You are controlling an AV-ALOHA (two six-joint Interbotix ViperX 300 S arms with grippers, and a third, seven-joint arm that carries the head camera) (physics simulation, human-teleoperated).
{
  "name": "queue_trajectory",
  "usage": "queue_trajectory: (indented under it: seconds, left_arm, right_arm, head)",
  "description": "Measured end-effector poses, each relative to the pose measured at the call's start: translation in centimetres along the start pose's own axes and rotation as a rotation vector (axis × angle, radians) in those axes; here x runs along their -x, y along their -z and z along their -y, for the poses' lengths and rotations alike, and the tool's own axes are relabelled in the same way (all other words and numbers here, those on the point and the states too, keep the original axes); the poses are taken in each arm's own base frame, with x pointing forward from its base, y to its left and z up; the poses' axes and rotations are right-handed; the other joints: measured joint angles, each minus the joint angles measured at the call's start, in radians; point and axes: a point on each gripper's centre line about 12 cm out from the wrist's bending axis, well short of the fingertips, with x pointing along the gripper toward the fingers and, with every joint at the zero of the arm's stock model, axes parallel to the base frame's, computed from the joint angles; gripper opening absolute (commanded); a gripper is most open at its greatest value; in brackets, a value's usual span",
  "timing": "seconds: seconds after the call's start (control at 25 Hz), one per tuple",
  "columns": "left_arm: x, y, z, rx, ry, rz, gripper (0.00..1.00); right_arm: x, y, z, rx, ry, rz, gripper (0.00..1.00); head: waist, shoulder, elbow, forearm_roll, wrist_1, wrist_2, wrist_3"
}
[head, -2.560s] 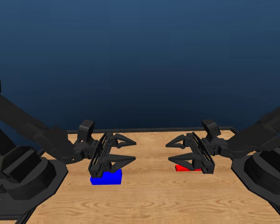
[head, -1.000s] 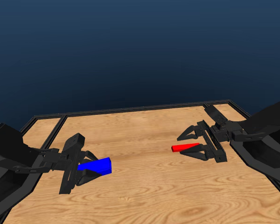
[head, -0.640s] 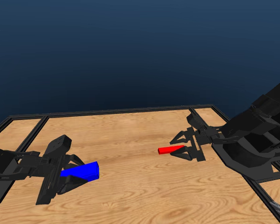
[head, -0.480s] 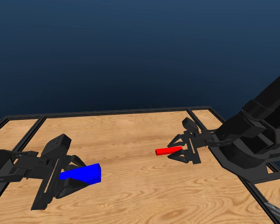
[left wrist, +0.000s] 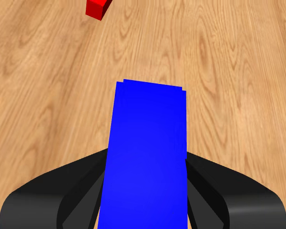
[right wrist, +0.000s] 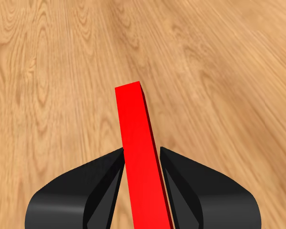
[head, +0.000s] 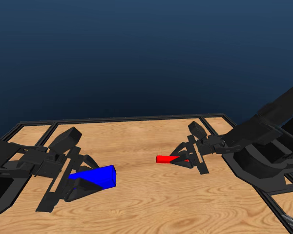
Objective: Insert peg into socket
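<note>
— Where do we find the socket?

— At about eight o'clock over the wooden table, clamped in our left gripper. In the left wrist view the blue block fills the gap between the two black jaws, both pressed against its sides, and its free end points toward three o'clock in the head view.

— And the peg?

— Near the centre, slightly toward four o'clock, gripped by our right gripper. The right wrist view shows the red bar pinched tightly between that gripper's jaws, its free end sticking out toward nine o'clock in the head view.

— Are the two parts touching?

— No, we see them well apart, bare wood between them. The peg's tip shows at the edge of the left wrist view, beyond the socket's far end.
</note>
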Motion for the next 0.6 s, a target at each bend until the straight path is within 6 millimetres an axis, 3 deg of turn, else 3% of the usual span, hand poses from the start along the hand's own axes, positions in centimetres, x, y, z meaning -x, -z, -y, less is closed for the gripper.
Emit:
queue_trajectory:
  seconds: [0.12, 0.28, 0.6]
  left_arm:
    - [0.6, -1.3, 1.1, -0.023, 0.023, -0.004, 0.0]
    - [1.1, -1.6, 1.6, -0.04, 0.027, -0.052, 0.0]
    - [1.5, -1.7, 2.2, -0.053, 0.017, -0.122, 0.0]
  right_arm:
    - [0.0, -2.5, -1.5, 0.034, -0.034, 0.018, 0.0]
    - [0.0, -6.0, -3.6, 0.076, -0.081, 0.036, 0.0]
    - [-1.3, -9.8, -7.7, 0.16, -0.162, -0.009, 0.0]
  head:
    - [0.011, -0.012, 0.007, 0.004, 0.002, 0.006, 0.01]
    - [0.027, -0.025, 0.015, 0.011, 0.006, 0.015, 0.027]
    - [0.054, -0.036, 0.028, 0.021, 0.014, 0.029, 0.052]
